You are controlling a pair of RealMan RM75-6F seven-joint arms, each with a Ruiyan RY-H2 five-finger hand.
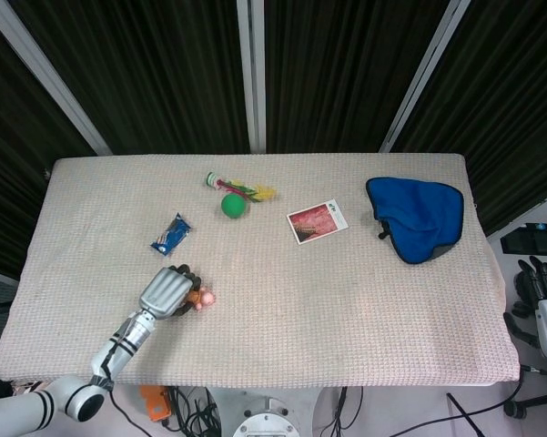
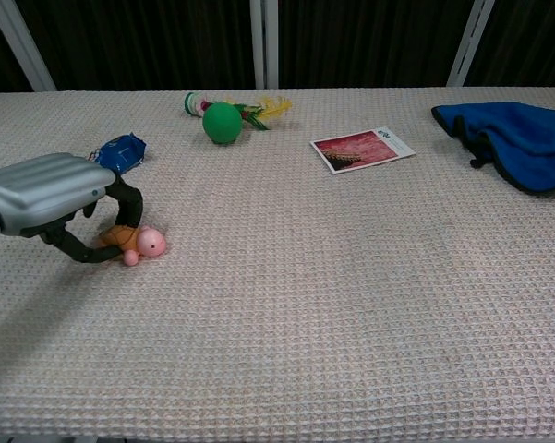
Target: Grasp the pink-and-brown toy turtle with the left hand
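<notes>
The pink-and-brown toy turtle [image 2: 146, 244] lies on the cloth-covered table [image 2: 351, 295] at the front left, its pink head pointing right. My left hand [image 2: 46, 189] reaches in from the left and closes around it, fingers curled over the brown shell and thumb against its near side. In the head view the left hand [image 1: 164, 293] covers most of the turtle [image 1: 201, 297], leaving the pink head, a front leg and part of the shell showing. My right hand [image 1: 544, 284] hangs off the table's right edge, fingers apart and holding nothing.
A blue snack packet [image 2: 118, 149] lies just behind the left hand. Further back are a green ball [image 2: 222, 122] with a feathered toy [image 2: 259, 111], a picture card [image 2: 362, 149] and a blue cloth [image 2: 517, 138] at the far right.
</notes>
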